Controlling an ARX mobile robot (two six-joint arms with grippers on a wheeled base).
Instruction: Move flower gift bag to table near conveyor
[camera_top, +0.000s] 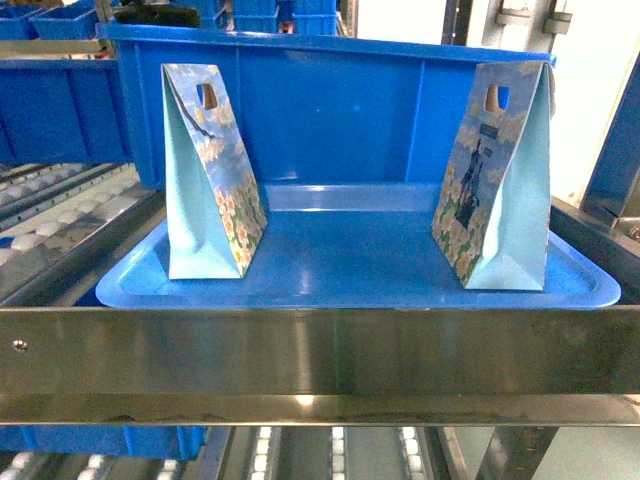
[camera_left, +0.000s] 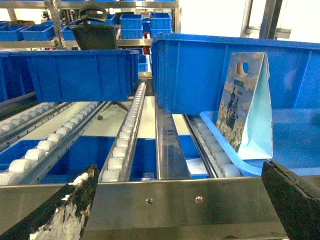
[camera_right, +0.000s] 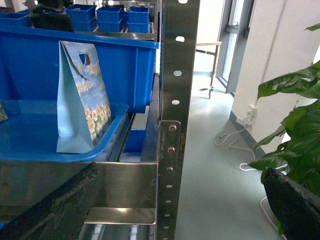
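Two alike flower gift bags stand upright on a blue tray (camera_top: 350, 285) on the conveyor (camera_top: 60, 215). The left bag (camera_top: 210, 175) shows a flower face in the head view and a dark castle face in the left wrist view (camera_left: 245, 105). The right bag (camera_top: 495, 180) shows the castle face in the head view and flowers in the right wrist view (camera_right: 82, 100). My left gripper (camera_left: 175, 210) is open, low before the steel front rail (camera_left: 175, 200), left of the tray. My right gripper (camera_right: 170, 210) is open beside the rack's right post. Neither touches a bag. The table is out of view.
A large blue bin (camera_top: 330, 100) stands right behind the tray. More blue bins (camera_left: 75, 75) sit on the roller lanes (camera_left: 125, 135) to the left. A steel upright (camera_right: 177, 75) bounds the rack on the right. Beyond it are a plant (camera_right: 295, 130) and floor cables (camera_right: 230, 145).
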